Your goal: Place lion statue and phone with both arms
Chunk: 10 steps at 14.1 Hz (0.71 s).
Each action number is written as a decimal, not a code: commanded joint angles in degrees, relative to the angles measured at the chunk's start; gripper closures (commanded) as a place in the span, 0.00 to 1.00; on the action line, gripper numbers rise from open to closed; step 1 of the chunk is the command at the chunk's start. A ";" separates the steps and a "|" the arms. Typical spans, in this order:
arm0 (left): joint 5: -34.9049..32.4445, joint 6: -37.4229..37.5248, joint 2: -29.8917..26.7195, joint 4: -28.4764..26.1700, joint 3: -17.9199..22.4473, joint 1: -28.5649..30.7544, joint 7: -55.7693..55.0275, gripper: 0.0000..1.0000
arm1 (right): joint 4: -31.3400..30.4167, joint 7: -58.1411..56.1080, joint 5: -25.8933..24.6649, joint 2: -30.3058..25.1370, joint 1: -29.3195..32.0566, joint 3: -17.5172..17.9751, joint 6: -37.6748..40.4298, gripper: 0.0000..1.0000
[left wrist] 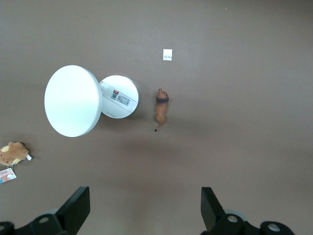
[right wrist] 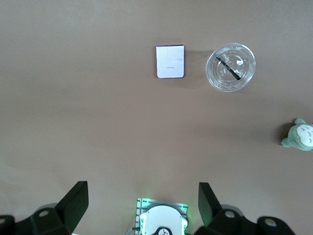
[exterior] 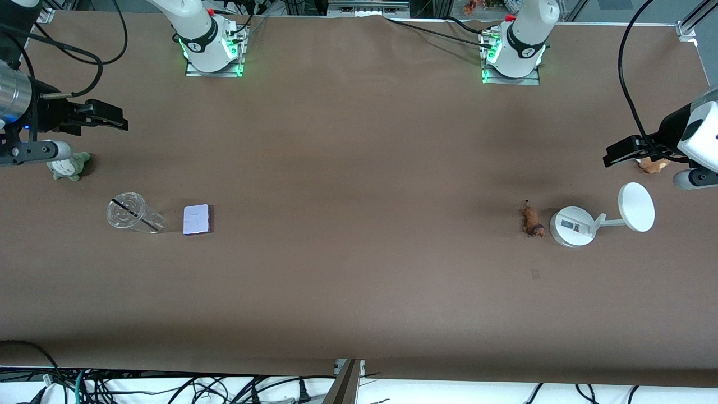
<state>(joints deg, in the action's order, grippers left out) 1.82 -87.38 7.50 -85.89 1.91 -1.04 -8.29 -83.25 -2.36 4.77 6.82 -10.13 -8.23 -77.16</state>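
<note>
The lion statue (exterior: 532, 219), a tiny orange-brown figurine, lies on the brown table toward the left arm's end, beside the white stand; it also shows in the left wrist view (left wrist: 161, 108). The phone (exterior: 196, 219), a flat pale lavender rectangle, lies toward the right arm's end beside a clear cup; it also shows in the right wrist view (right wrist: 170, 61). My left gripper (exterior: 617, 152) is open and empty, held high at the left arm's end. My right gripper (exterior: 106, 116) is open and empty, held high at the right arm's end.
A white round-based stand with a disc (exterior: 573, 225) stands beside the lion. A clear plastic cup with a black straw (exterior: 130, 214) lies beside the phone. A grey-green plush (exterior: 68, 166) and a brown plush (exterior: 652, 164) sit at the table's two ends.
</note>
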 commanded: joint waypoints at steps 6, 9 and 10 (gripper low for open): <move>1.25 1.42 0.94 2.05 0.11 -0.19 0.38 0.00 | -16.17 -0.81 -4.07 -10.17 2.57 3.04 -8.45 0.01; 1.34 1.42 0.94 2.05 0.11 -0.19 0.38 0.00 | -15.54 -0.81 -3.98 -9.63 2.57 3.04 -8.36 0.01; 1.34 1.42 0.94 2.05 0.11 -0.19 0.38 0.00 | -15.54 -0.81 -3.98 -9.63 2.57 3.04 -8.44 0.01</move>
<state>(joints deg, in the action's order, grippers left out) 1.82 -87.38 7.50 -85.89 1.84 -1.05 -8.29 -98.60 -2.81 1.69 -2.48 -8.16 -5.84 -85.12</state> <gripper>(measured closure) 0.000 0.004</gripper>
